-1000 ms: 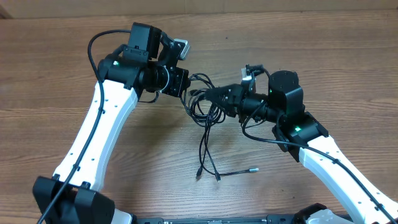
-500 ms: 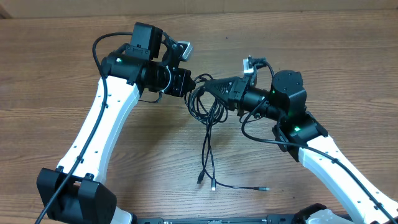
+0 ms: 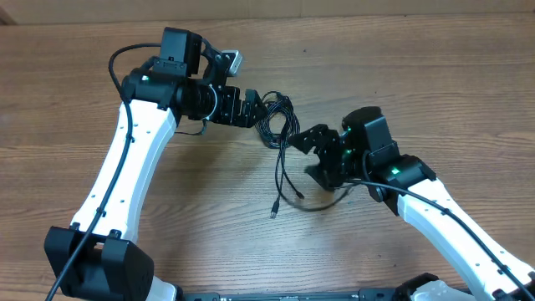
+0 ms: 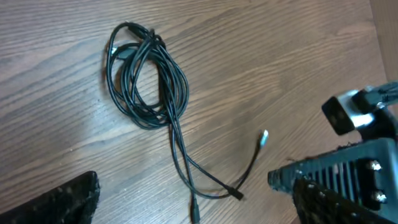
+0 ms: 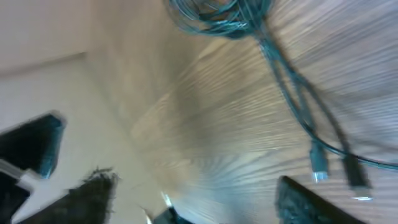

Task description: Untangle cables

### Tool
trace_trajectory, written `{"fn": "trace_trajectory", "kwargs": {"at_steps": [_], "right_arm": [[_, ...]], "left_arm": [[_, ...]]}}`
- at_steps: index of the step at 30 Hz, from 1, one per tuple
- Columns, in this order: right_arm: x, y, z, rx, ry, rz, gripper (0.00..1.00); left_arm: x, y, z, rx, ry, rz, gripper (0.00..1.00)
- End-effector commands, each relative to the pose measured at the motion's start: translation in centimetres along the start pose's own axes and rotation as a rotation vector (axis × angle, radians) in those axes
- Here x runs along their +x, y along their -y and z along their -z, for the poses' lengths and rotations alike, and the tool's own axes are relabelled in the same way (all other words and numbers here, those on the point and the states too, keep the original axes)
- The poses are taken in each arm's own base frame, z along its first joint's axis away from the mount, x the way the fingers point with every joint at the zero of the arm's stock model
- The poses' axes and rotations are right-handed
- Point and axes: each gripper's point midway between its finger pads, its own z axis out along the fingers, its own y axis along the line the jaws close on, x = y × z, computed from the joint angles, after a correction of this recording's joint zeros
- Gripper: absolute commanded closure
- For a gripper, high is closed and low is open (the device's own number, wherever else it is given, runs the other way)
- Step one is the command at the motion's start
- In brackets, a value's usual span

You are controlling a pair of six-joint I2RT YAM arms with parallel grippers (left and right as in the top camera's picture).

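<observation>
The cables (image 3: 278, 125) lie on the wooden table as one bunched black coil, with straight tails running toward the near side to small plugs (image 3: 275, 213). My left gripper (image 3: 253, 109) is open just left of the coil, holding nothing. My right gripper (image 3: 308, 157) is open to the right of the tails, also holding nothing. In the left wrist view the coil (image 4: 146, 81) lies ahead of the open left gripper (image 4: 186, 190), and a silver-tipped plug (image 4: 264, 137) lies to the right. The right wrist view is blurred; the coil (image 5: 217, 15) and two plugs (image 5: 318, 165) show beyond the open right gripper (image 5: 193, 193).
The table's far edge (image 3: 334, 18) runs along the top of the overhead view. A thicker black wire (image 3: 121, 63) loops off the left arm. The right arm's wrist camera (image 4: 348, 115) shows at the right of the left wrist view.
Both grippers have opened and let go of the cables, which now lie on the table. The right arm has pulled back toward the near side; the left arm has shifted a little.
</observation>
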Motion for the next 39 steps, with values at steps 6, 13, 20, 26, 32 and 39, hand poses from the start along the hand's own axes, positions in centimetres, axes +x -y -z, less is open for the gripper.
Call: {"fn": "trace_trajectory", "kwargs": {"at_steps": [6, 13, 20, 26, 32, 39], "right_arm": [[-2.5, 5.6, 0.8, 0.252, 0.179, -0.049, 0.0], [-3.4, 8.4, 2.0, 0.383, 0.265, -0.069, 0.0], [-3.6, 9.1, 2.4, 0.416, 0.282, -0.072, 0.0], [-4.0, 9.4, 2.6, 0.433, 0.311, -0.068, 0.0], [-4.4, 9.6, 2.9, 0.445, 0.335, -0.065, 0.0], [-4.2, 9.8, 2.9, 0.455, 0.331, -0.068, 0.0]], "left_arm": [[-0.9, -0.6, -1.7, -0.033, 0.008, 0.078, 0.0], [0.4, -3.6, -8.1, -0.156, -0.088, 0.232, 0.17], [2.7, -6.9, -14.8, -0.242, -0.177, 0.34, 0.37], [2.7, -8.5, -17.4, -0.25, -0.167, 0.337, 0.4], [1.3, -9.3, -17.8, -0.303, -0.1, 0.307, 0.7], [2.7, -8.8, -18.8, -0.37, -0.118, 0.26, 0.65]]}}
